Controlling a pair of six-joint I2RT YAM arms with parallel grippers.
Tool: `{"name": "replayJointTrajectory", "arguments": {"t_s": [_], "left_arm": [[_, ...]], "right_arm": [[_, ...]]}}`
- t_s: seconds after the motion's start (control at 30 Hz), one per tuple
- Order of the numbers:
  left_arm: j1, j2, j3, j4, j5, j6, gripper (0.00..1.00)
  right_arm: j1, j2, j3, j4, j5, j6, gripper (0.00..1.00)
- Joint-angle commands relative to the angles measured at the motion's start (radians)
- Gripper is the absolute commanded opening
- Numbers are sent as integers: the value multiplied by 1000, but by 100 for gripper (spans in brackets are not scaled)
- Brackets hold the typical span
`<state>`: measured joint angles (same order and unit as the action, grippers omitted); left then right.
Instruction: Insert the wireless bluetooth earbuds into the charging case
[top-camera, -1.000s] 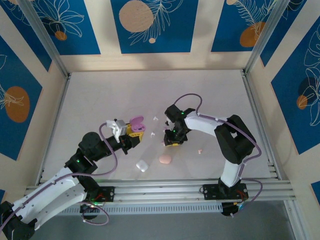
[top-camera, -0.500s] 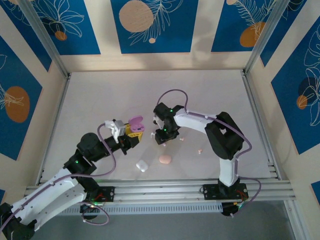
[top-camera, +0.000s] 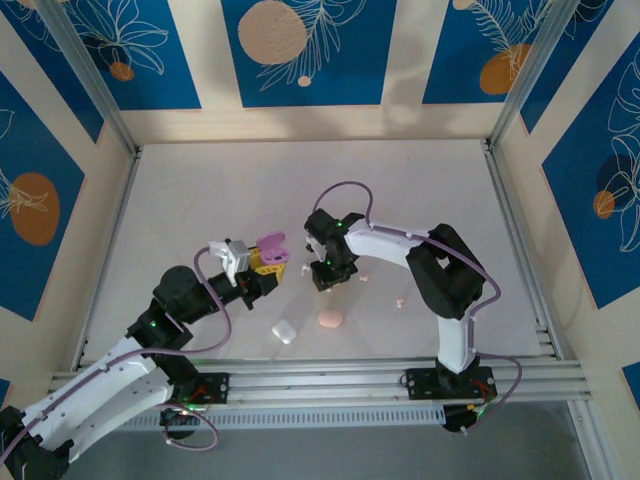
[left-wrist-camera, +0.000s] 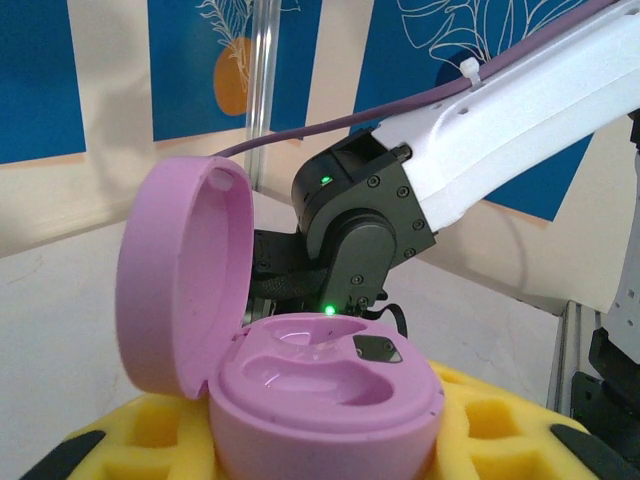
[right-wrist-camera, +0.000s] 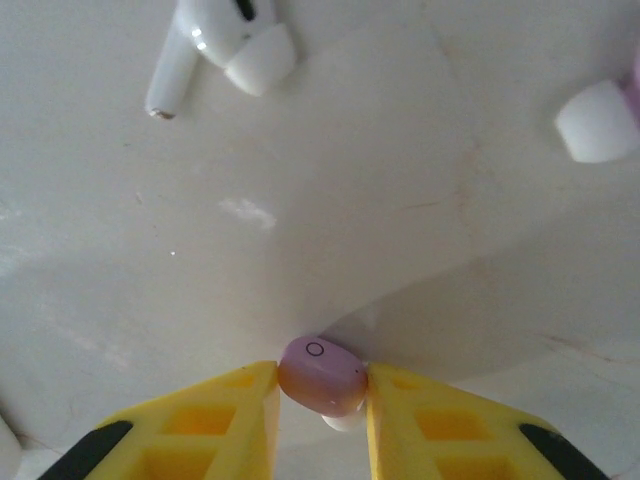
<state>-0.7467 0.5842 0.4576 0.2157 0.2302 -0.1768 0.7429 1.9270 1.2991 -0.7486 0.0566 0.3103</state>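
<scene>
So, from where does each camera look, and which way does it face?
Top external: above and behind, looking down on the table; both arms show.
Left wrist: faces forward past the left gripper's open purple case to the right arm.
Right wrist: faces down; right gripper pinches a purple earbud.
Shared: the case, in top and left wrist.

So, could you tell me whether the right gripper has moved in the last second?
Yes: the right gripper went slightly leftward, staying right of the pink case.
</scene>
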Motion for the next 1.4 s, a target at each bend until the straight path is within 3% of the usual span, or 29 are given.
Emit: {"name": "replayJointTrajectory", "arguments": {"t_s": [0.0,0.23,0.5,0.73,1.03,1.37], "left_arm": [[-3,-1,44,10,-8,-6,27],[-3,9,48,14,-5,-12,27],[-3,19,50,19,2,-20,27],[-2,19,47,24,1,-22,27],[-4,17,44,27,1,-24,27],[-4,8,42,19,-5,-23,27]], "right_arm": [[-47,7,-21,-11,-57,68,29],[-157,-75,-154,133,-296,176,30],[-243,-151,-271,241,-429,244,29],[-220,-175,-260,218,-414,245,29],[-99,-149,-187,58,16,328,30],[-78,-148,-233,141,-170,388,37]]}}
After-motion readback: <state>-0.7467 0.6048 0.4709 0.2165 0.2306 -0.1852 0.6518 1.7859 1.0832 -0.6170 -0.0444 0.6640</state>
